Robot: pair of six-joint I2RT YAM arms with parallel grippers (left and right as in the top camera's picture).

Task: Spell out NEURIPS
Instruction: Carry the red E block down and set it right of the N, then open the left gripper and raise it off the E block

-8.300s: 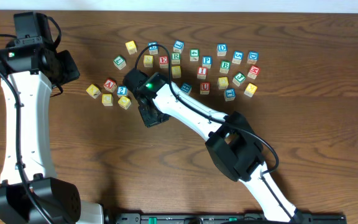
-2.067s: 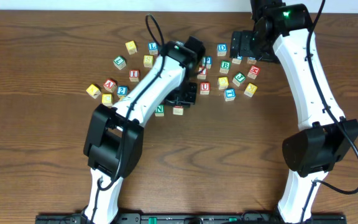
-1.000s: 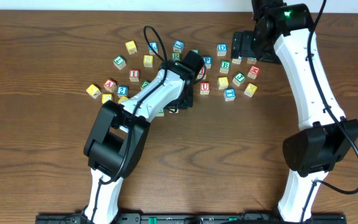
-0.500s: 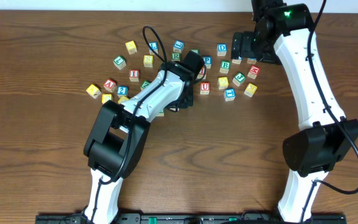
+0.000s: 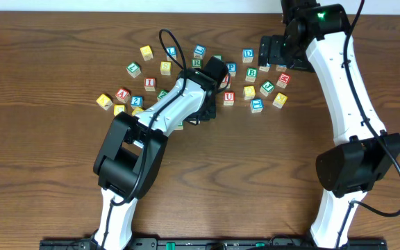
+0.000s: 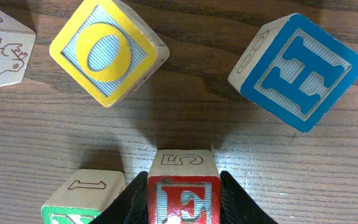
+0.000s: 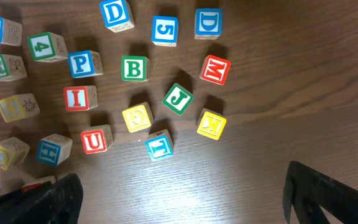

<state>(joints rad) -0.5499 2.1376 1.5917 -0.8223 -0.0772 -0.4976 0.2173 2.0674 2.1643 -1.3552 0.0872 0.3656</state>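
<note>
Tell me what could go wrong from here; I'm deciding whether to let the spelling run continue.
1. The left tool grips the red E cube right beside a green cube; opening up might nudge that neighbour out of line.
2. The yellow O cube and blue H cube lie loose just ahead, so a careless pull-away could knock them.

Wooden E cube (image 6: 183, 186), ribbed painted face, grained matt table (image 6: 291, 180)
</note>
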